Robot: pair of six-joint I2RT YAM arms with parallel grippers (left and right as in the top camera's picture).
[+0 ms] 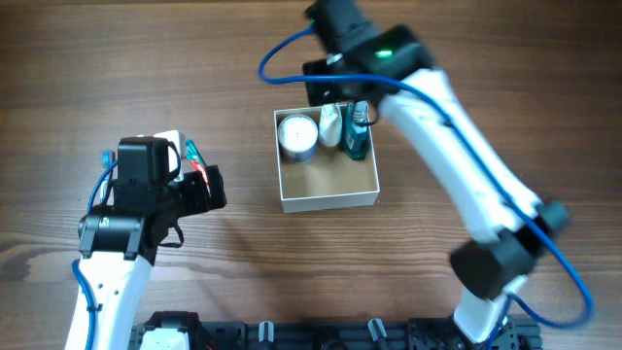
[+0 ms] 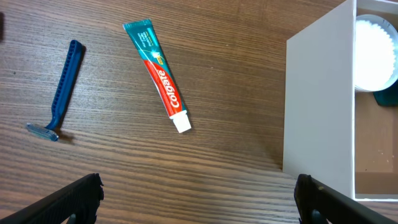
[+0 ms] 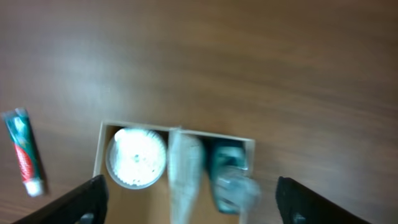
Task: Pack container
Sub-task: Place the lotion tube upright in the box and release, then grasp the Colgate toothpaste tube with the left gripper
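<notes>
The container (image 1: 328, 200) is a square white-walled box with a tan floor at mid table. In it lie a round white-lidded jar (image 1: 296, 136), a white tube (image 1: 331, 124) and a teal bottle (image 1: 357, 138). My right gripper (image 1: 335, 92) hovers open and empty above its back edge; its view is blurred and shows the container (image 3: 98, 152), jar (image 3: 135, 158), tube (image 3: 185, 171) and bottle (image 3: 225, 171). My left gripper (image 1: 209, 190) is open and empty, left of the container (image 2: 317, 106). A Colgate toothpaste tube (image 2: 163, 84) and a blue razor (image 2: 62, 93) lie on the table ahead of it.
The toothpaste also shows in the overhead view (image 1: 194, 156) beside the left wrist and at the left of the right wrist view (image 3: 23, 152). The razor is hidden under the left arm in the overhead view. The table is wood-grain.
</notes>
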